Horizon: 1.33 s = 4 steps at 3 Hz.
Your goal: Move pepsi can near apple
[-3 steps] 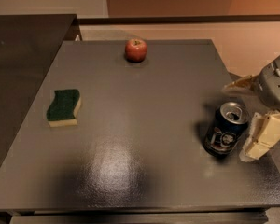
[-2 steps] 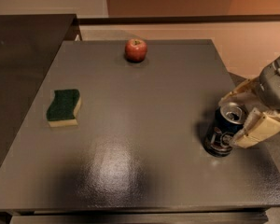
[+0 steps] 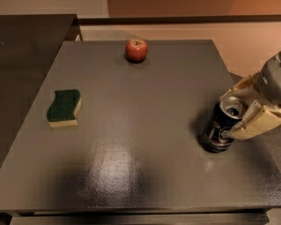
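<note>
Change: my gripper [image 3: 236, 112] is closing in; a second ago my fingers [image 3: 257, 122] were standing wide beside the can [image 3: 218, 130], and now they are narrowing onto its upper part.
Fingers: I am pinching the can, one finger behind its silver top and the other pressing its near side.
Can: it is sitting well apart from the apple [image 3: 136, 50], off to the apple's near right, close to where it was a second ago; it is leaning a little toward me, and I cannot tell whether its base is leaving the table [image 3: 145, 125].
Gripper place: I am working far to the apple's near right, at the can.
Meaning: I am judging the grasp as nearly made, with the whole carry to the apple not yet begun.
Sponge [image 3: 64, 108]: it is lying to the apple's near left, clear of my likely path.
Writing: the can is showing a whitish round logo, but I am reading no letters on it; nothing else is bearing any label.
</note>
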Each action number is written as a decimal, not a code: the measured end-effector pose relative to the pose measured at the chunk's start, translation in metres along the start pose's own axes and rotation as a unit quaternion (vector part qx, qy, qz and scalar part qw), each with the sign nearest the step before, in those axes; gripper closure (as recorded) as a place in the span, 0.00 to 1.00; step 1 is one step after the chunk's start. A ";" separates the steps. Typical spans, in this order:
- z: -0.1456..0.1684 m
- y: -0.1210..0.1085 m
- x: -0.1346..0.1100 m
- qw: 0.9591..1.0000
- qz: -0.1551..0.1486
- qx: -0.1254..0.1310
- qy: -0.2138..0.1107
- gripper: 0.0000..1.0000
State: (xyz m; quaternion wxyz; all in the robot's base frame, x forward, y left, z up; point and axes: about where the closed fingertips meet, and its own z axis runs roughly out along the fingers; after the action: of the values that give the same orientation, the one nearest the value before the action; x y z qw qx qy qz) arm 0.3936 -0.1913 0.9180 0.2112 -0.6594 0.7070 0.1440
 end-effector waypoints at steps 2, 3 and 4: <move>-0.019 -0.056 -0.047 0.999 0.012 0.050 -0.006 1.00; -0.021 -0.102 -0.072 0.996 0.039 0.081 -0.004 1.00; -0.020 -0.147 -0.092 0.992 0.063 0.105 -0.001 1.00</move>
State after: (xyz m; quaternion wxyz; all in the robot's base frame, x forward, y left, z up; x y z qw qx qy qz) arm 0.5412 -0.1334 0.9912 0.2707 -0.5872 0.7584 0.0825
